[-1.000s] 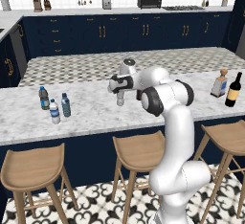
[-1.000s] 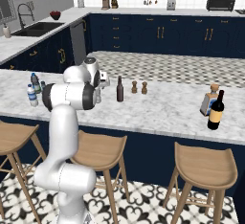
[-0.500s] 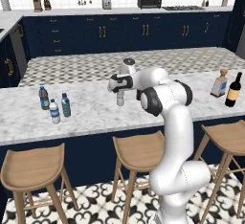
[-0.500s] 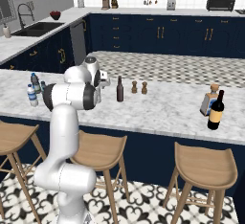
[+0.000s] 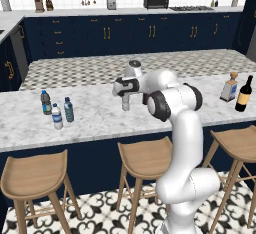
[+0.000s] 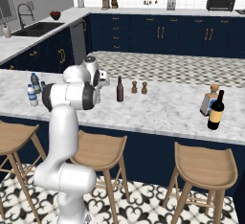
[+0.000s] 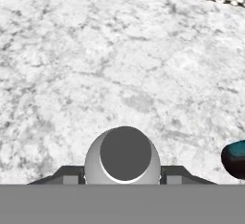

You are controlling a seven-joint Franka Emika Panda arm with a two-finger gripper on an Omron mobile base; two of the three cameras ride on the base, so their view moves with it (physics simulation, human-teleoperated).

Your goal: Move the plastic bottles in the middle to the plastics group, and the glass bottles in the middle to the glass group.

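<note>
My gripper (image 5: 126,94) points down over the clear greyish plastic bottle (image 5: 126,104) in the middle of the marble counter. From the hand view, its grey cap (image 7: 124,153) sits between my fingers (image 7: 72,174), which press both sides, so the gripper (image 7: 122,174) is shut on it. The dark brown glass bottle (image 6: 119,89) stands just right of my hand. The plastics group (image 5: 57,111), three small bottles, is at the counter's left. The glass group is at the right: a square corked bottle (image 5: 230,86) and a black wine bottle (image 5: 244,93).
Two tiny brown shakers (image 6: 139,87) stand beside the brown bottle. A dark rounded thing with a teal edge (image 7: 234,158) lies close to the right of the held bottle. Three stools (image 5: 142,160) line the counter's near side.
The fingers are still closed on the clear bottle. The arm and the bottles stand where they were.
</note>
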